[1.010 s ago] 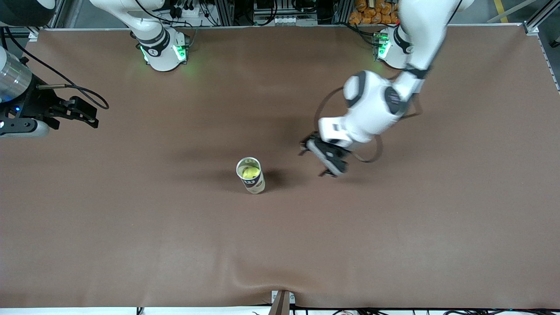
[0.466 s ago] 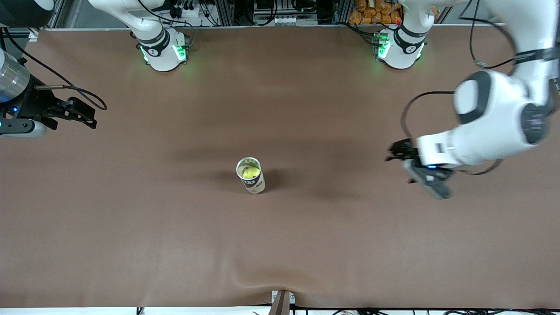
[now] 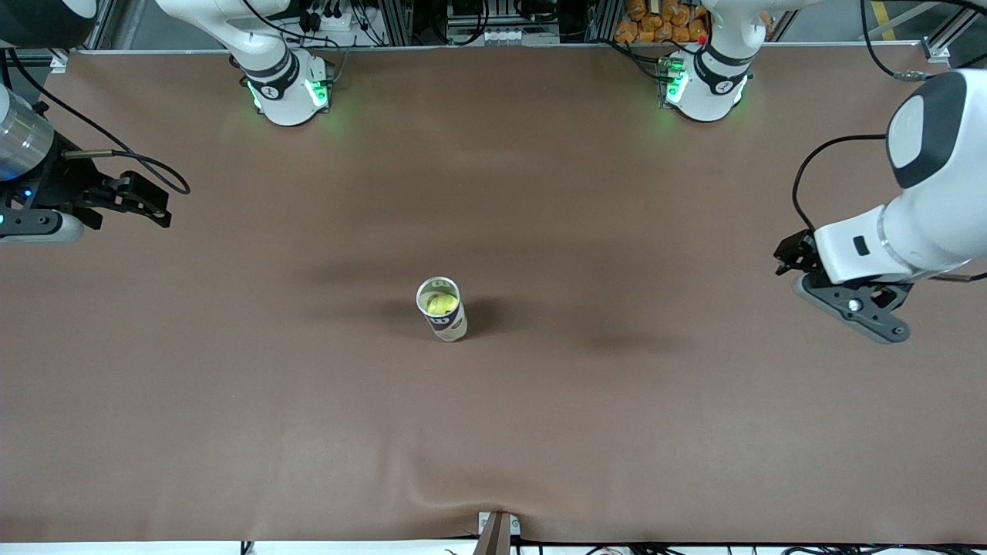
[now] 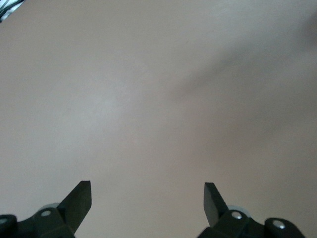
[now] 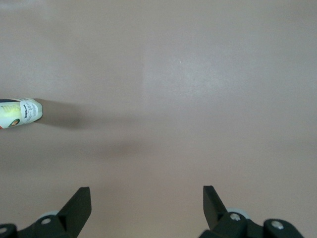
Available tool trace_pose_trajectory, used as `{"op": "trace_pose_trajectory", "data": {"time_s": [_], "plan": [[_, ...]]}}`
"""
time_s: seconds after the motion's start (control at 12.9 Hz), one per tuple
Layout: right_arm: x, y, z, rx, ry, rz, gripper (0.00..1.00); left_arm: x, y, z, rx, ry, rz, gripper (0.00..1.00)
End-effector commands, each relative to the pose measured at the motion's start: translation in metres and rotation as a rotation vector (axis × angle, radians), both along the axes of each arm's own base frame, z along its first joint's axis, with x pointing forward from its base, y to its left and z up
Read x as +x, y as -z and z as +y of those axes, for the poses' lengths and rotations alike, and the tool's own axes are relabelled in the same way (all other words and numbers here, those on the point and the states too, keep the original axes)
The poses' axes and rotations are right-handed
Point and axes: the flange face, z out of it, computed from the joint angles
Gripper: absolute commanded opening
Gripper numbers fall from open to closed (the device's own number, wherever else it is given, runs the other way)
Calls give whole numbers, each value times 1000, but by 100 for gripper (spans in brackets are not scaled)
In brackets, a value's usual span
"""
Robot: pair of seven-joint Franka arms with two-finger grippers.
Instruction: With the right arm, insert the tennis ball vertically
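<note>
Item count: one upright can (image 3: 442,310) on the desk (image 3: 493,424), one tennis ball (image 3: 440,304) inside the can, two robot arms present.

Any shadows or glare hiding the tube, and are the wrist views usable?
Front view: the tube stands sharp, its shadow falling toward the left arm's end, no glare. Right wrist view: the tube is cut by the frame edge, shadow beside it. Left wrist view: only softly shaded table.

Bright, even overhead light; soft shadows streak the brown mat (image 3: 493,432); both wrist views look pale, slightly hazy.
</note>
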Motion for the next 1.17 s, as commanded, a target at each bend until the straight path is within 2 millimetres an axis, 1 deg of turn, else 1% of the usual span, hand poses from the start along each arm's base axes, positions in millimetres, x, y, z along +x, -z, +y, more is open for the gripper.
{"op": "trace_pose_trajectory", "data": {"time_s": [0.0, 0.08, 0.16, 0.23, 0.39, 0.47, 0.54, 0.62, 0.7, 0.78, 0.93, 1.09], "plan": [[0, -2, -3, -8, -6, -10, 100, -15, -24, 16, 53, -201, 19, 100], [-1, -1, 1, -8, -6, -8, 100, -19, -36, 17, 59, -272, 17, 100], [-1, -1, 3, -8, -8, -7, 100, -22, -42, 19, 64, -326, 23, 100], [-1, -1, 0, -8, -5, -7, 100, -23, -51, 24, 65, -403, 13, 100], [-1, 0, -3, -8, -6, -5, 100, -35, -82, 30, 15, -554, -24, 100], [-1, -1, -3, -8, -6, -5, 100, -40, -87, 29, -24, -601, -16, 100], [-1, 0, -4, -8, -5, -3, 100, -48, -99, 29, -44, -630, -27, 100], [-1, 0, -5, -8, -5, -2, 100, -54, -105, 27, -51, -675, -30, 100], [-1, 0, -5, -8, -5, -2, 100, -60, -108, 28, -48, -735, -22, 100], [-1, -1, -3, -8, -8, -3, 100, -62, -110, 29, -44, -752, -18, 100], [-1, -1, 0, -10, -11, -5, 100, -63, -110, 31, -43, -753, -10, 100], [-1, -1, -1, -8, -8, -3, 100, -60, -105, 33, -31, -755, 12, 100]]}}
